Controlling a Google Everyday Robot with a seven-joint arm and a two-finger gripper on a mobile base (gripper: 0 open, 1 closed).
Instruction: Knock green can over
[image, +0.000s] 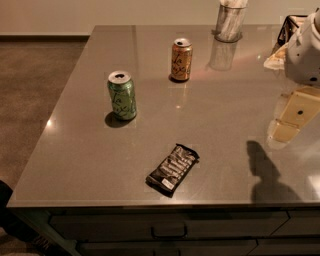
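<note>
The green can (122, 95) stands upright on the grey countertop (210, 120), left of centre, with its silver top and opening facing up. An orange-gold can (181, 59) stands upright behind it and to the right. My gripper (305, 52) shows as a white body with pale tan fingers at the right edge, above the counter and far to the right of the green can. It touches nothing. Its reflection and shadow lie on the counter below it.
A black snack packet (172, 169) lies flat near the counter's front edge. A metal cylinder container (229, 21) stands at the back. A dark wire basket (291, 26) sits at the back right corner. Drawers run under the front edge; floor lies to the left.
</note>
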